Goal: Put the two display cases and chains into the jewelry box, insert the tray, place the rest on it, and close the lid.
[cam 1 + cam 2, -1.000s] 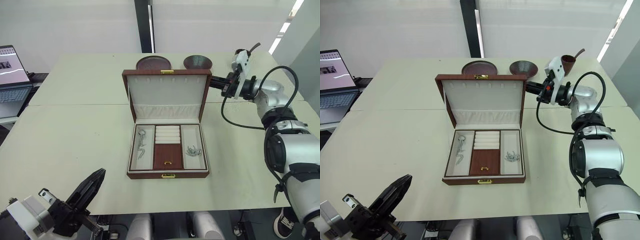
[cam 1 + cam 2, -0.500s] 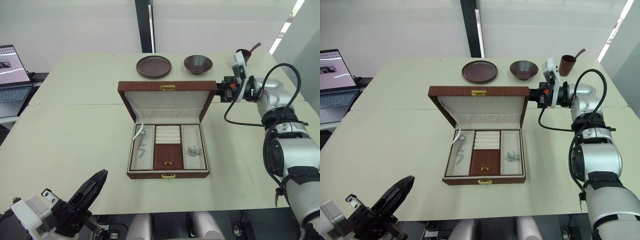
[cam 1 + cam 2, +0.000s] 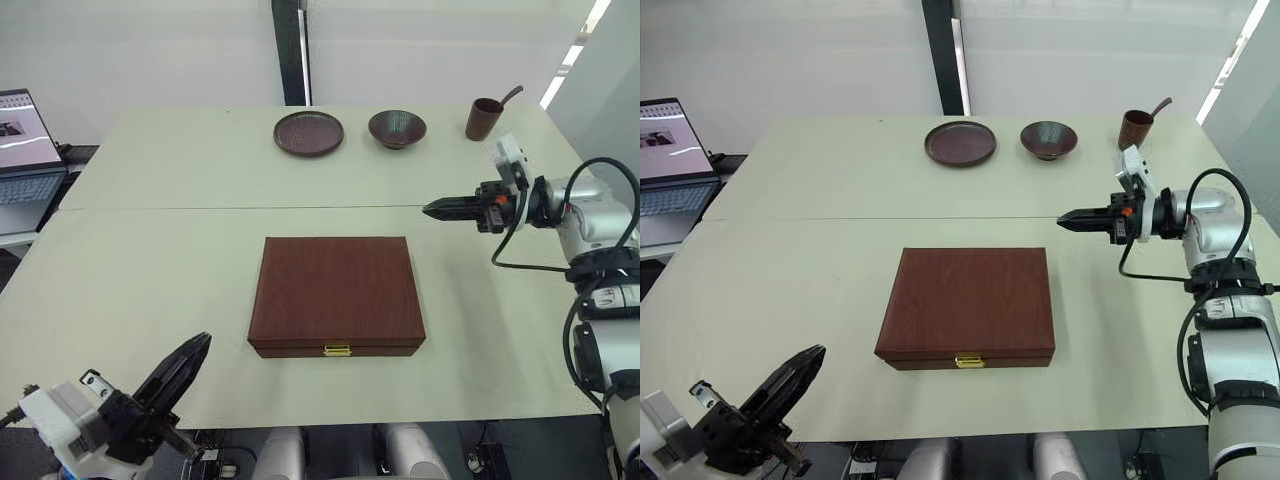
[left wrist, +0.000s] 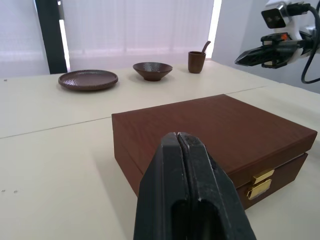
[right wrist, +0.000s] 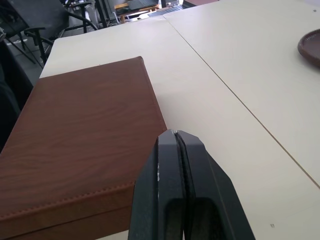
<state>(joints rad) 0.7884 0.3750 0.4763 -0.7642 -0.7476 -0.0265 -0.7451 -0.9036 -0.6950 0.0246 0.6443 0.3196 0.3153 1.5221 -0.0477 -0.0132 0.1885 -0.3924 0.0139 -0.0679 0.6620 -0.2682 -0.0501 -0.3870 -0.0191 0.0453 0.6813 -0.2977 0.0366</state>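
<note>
Desk carries the jewelry box at centre frame, lid down; right end effector upper right and left end effector lower left both clenched, empty.

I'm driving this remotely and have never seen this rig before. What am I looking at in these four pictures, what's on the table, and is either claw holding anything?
You are seeing a humanoid robot with two arms. Two pictures come from its head, looking down over the table; the other two come from cameras on each wrist, looking along that arm's black fingers.

On the table lies the jewelry box, its lid down flat and the gold clasp facing the robot. At the far edge stand a brown plate, a dark bowl and a cup with a handle sticking out. A laptop sits off to the left.

The left gripper hovers at the near edge; the right gripper hangs beyond the box's right side. Both are shut and hold nothing.
</note>
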